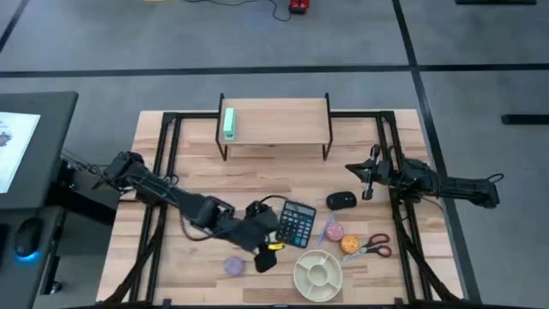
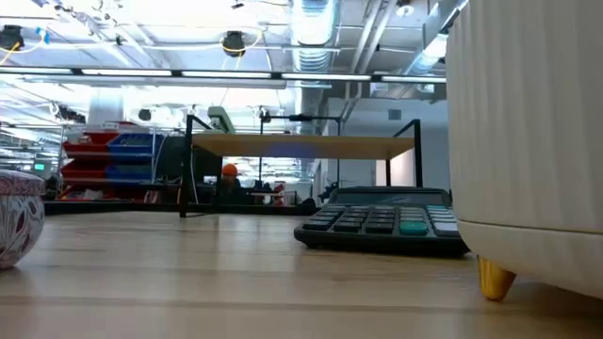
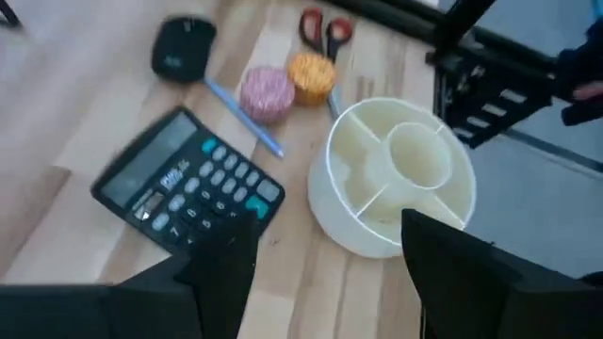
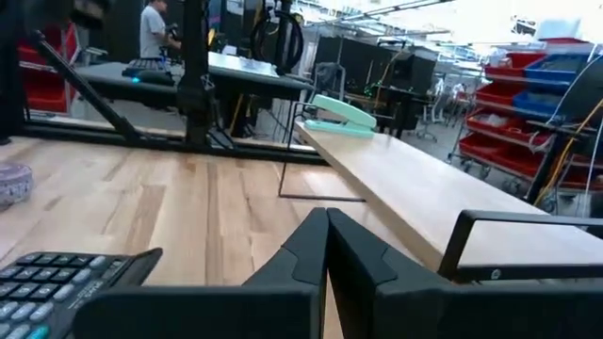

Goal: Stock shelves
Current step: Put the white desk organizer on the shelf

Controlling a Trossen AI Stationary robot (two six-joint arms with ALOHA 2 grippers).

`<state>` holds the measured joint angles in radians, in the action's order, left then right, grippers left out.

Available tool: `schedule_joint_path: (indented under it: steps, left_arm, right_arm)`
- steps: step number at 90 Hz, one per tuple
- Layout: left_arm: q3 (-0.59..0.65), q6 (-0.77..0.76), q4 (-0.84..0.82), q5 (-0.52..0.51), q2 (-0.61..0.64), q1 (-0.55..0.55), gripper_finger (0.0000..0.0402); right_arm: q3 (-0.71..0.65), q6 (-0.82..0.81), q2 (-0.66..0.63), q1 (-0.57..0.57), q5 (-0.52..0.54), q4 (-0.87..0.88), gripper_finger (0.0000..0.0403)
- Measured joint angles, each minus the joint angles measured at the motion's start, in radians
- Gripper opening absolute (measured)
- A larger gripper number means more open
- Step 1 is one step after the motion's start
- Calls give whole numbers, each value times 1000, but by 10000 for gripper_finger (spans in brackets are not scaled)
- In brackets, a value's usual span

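Observation:
The shelves (image 1: 276,122) stand at the table's far middle, a low wooden top on thin black legs, with a mint-green stapler (image 1: 229,123) lying on its left end. The same shelf (image 4: 424,193) and stapler (image 4: 344,113) show in the right wrist view. My left gripper (image 3: 325,273) hovers open above the table's near middle (image 1: 267,249), between a black calculator (image 3: 188,179) and a white divided bowl (image 3: 391,174), and holds nothing. My right gripper (image 4: 327,247) is shut and empty, low over the table's right side (image 1: 356,170), just right of the shelf's near edge.
Right of the calculator (image 1: 298,223) lie a black mouse (image 1: 341,200), a blue pen (image 1: 324,228), a pink tin (image 1: 333,231), an orange tin (image 1: 349,245) and scissors (image 1: 376,249). The bowl (image 1: 317,273) and a purple patterned cup (image 1: 234,266) sit near the front edge.

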<state>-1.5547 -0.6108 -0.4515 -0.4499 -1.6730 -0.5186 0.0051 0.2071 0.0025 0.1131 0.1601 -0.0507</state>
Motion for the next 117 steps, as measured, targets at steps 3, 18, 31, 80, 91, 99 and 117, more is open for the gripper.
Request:
schedule_joint_path:
  steps: [3, 18, 31, 80, 91, 99, 117]
  left_arm:
    - [0, 3, -1, -23, 17, -10, 237]
    - [0, 3, 29, -141, 116, -25, 237]
    - [0, 76, 110, -207, 188, -9, 237]
    - [0, 14, -121, -426, 286, 69, 237]
    - [0, 4, -146, -422, 286, 71, 237]
    - [0, 6, -181, -419, 285, 71, 237]
    - [0, -1, -258, -310, 300, 70, 237]
  right_arm:
    - [0, -12, 0, -1, 0, -5, 0]
    - [5, -323, 3, 1, 0, -136, 0]
    - [73, -444, 30, -10, -39, -142, 0]
    - [687, -402, 511, -171, -110, 24, 0]
    - [752, -538, 586, -186, -110, -130, 0]
    - [800, -589, 654, -187, -123, -175, 0]
    - [980, -636, 868, -253, -135, 141, 38]
